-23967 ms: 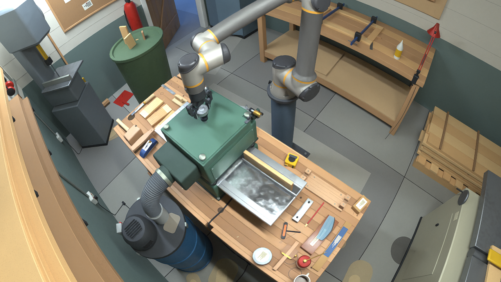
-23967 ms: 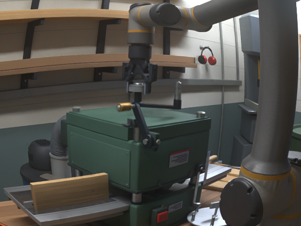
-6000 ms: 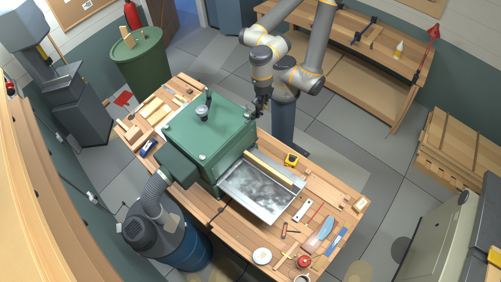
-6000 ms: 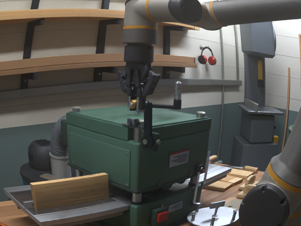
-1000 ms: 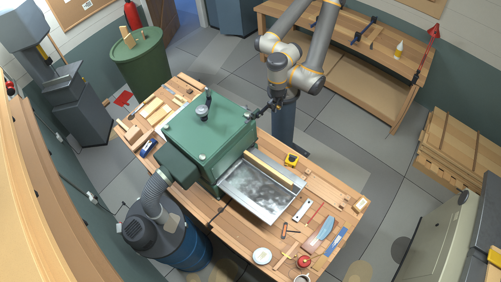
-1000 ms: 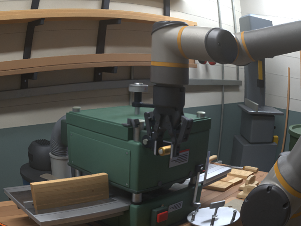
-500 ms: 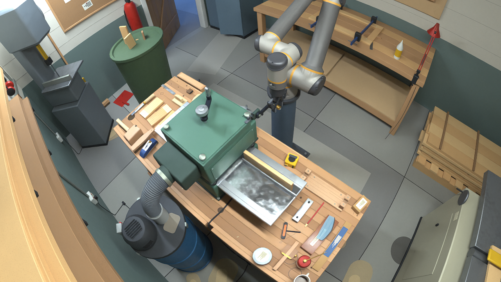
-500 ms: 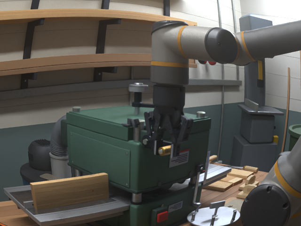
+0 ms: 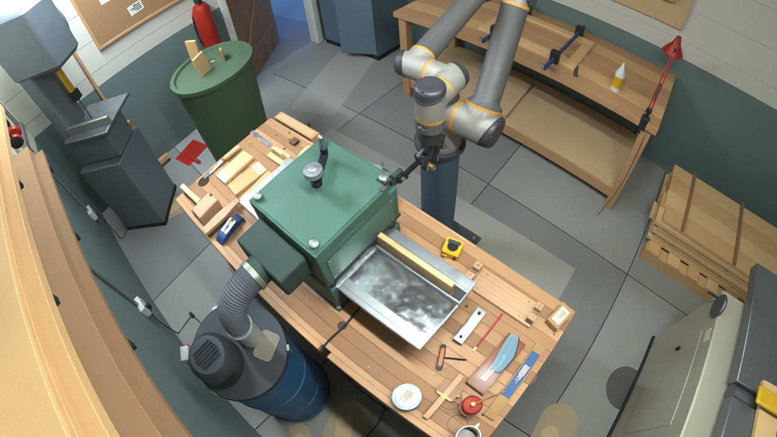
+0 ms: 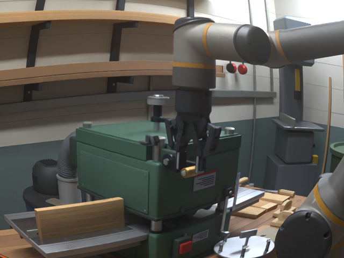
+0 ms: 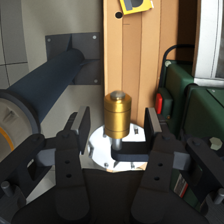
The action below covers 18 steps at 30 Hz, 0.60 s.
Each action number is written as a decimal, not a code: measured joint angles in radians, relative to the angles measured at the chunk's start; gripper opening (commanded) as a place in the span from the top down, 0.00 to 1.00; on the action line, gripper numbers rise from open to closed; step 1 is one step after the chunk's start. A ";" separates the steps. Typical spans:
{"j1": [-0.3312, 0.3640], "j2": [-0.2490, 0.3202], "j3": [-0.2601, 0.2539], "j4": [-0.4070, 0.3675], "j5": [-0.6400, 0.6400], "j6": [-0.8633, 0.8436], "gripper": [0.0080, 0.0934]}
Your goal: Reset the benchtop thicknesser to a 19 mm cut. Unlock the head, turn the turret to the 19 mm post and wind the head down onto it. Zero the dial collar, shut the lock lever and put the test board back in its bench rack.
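The green thicknesser [image 9: 326, 217] stands in the middle of the wooden bench. Its lock lever, a dark arm ending in a brass knob [image 11: 117, 114] [image 10: 189, 171], sticks out from the upper side of the head towards the robot's pedestal. My gripper [image 11: 117, 125] [image 10: 189, 165] [image 9: 426, 157] hangs over that lever with its fingers open, one on each side of the brass knob, holding nothing. The crank handle [image 9: 316, 166] with its dial collar sits on top of the head. The white turret disc [image 10: 244, 245] with its posts lies below at the machine's base. The test board [image 9: 415, 262] stands on edge on the outfeed table.
A blue dust extractor [image 9: 255, 359] with a grey hose stands at the bench's near left. The robot's dark pedestal [image 9: 440, 190] rises behind the bench. A slotted bench rack [image 9: 505, 296], a yellow tape measure [image 9: 451, 247] and small hand tools lie on the right half of the bench.
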 measured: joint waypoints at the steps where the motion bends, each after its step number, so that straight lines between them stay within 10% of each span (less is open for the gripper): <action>1: 0.000 -0.001 -0.003 0.004 0.000 0.000 0.47; 18: 0.000 -0.012 -0.033 0.045 0.000 0.000 0.47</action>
